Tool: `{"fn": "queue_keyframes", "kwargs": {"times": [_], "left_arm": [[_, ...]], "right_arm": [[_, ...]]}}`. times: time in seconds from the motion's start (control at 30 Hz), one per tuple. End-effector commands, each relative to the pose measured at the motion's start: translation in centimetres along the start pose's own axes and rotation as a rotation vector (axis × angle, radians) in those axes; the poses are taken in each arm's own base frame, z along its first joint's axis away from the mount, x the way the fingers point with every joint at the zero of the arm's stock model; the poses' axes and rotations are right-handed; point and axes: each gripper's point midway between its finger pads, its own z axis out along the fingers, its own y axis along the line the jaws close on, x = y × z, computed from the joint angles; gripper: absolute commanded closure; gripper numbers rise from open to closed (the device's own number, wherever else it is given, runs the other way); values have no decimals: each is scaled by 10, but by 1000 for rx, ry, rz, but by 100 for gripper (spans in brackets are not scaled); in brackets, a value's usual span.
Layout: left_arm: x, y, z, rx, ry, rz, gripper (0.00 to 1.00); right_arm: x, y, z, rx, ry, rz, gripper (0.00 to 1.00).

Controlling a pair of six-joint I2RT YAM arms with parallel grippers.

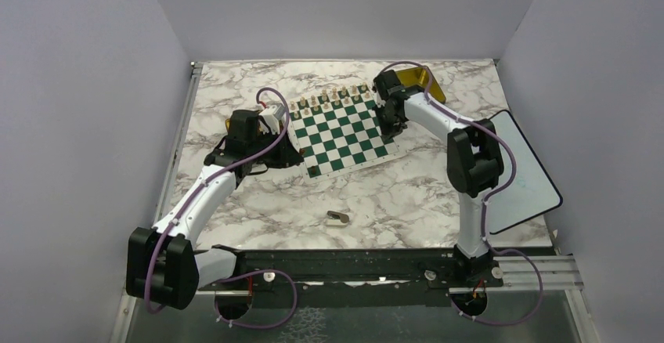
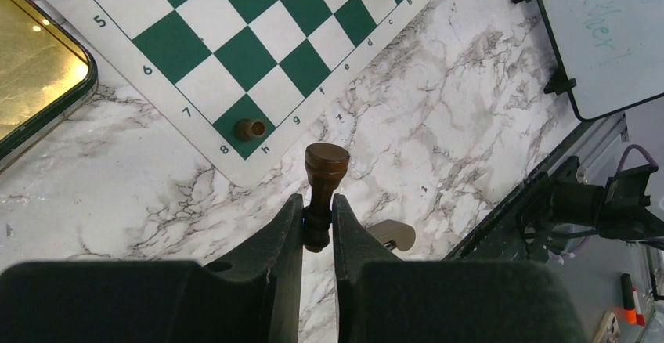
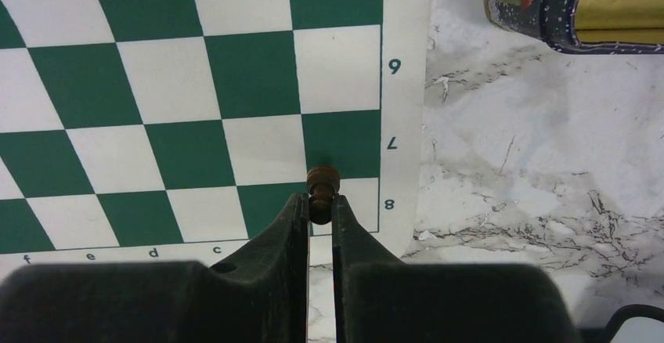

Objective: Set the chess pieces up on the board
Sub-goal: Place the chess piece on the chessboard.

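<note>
Left tool [image 2: 317, 203] clamps a dark chess piece [image 2: 325, 167]; right tool [image 3: 317, 203] is letting go of a second dark piece [image 3: 322, 180]. You have one corner piece [image 2: 250, 129] standing on the board [image 2: 235, 30]; most remain.

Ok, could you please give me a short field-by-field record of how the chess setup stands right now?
board: green and white checks, lying flat
left hand: shut on a tall dark piece, above the marble table just off the board's h8 corner
right hand: letting go of a small dark piece, over the board near its a8 corner
placed dark piece: one, upright on h8
pale pieces: lined up along the far edge
</note>
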Motion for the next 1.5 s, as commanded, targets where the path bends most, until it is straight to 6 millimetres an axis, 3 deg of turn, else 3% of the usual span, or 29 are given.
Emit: {"fn": "queue_keyframes", "kwargs": {"times": [0.0,0.5,1.0,1.47], "left_arm": [[-4,-1,-2,-6,-30,41,91],[-5,-1,-4,-15,-38,49,91],[-5,1,-6,-28,-43,53,91],[-4,0,-5,-29,-39,57,90]], "right_arm": [[1,-4,0,-9,28,22,84],[-3,-9,6,-43,28,50,79],[10,-5,25,-67,74,49,77],[3,-5,22,-67,82,38,77]]}}
